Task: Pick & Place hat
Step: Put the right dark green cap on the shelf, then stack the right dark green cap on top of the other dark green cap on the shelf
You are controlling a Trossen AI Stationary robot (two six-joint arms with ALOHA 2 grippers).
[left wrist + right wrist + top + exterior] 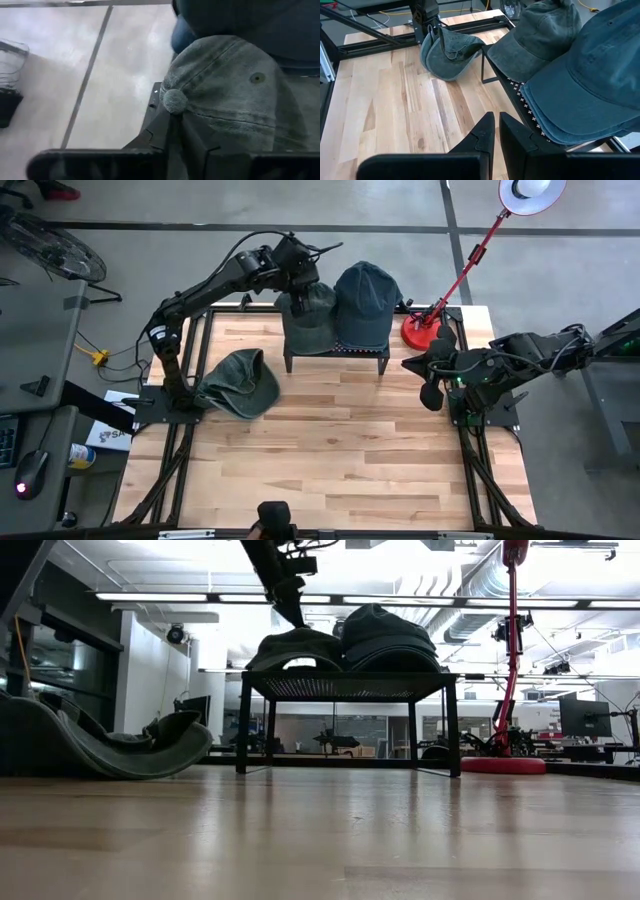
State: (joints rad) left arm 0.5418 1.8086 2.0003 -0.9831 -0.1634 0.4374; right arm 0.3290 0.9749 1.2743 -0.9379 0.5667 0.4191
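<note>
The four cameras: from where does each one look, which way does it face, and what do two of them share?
High view: above the table, facing straight down; both arms show, with the left gripper over the grey-green hat on the black rack.
Low view: at table-top height, facing level across; only part of the left arm shows above.
Left wrist view: on the left wrist, facing the hat's crown; its dark fingers show.
Right wrist view: on the right wrist, facing across the table; its shut right gripper shows.
Shared: high and right wrist views both show the blue hat.

Left gripper (300,288) at top button of grey-green cloth cap (306,315) on black metal rack (335,352) | dark blue cap (364,302) sitting right of it | third grey-green cap (240,382) lying left on wooden table (330,450) | right gripper (428,376) waiting right
</note>
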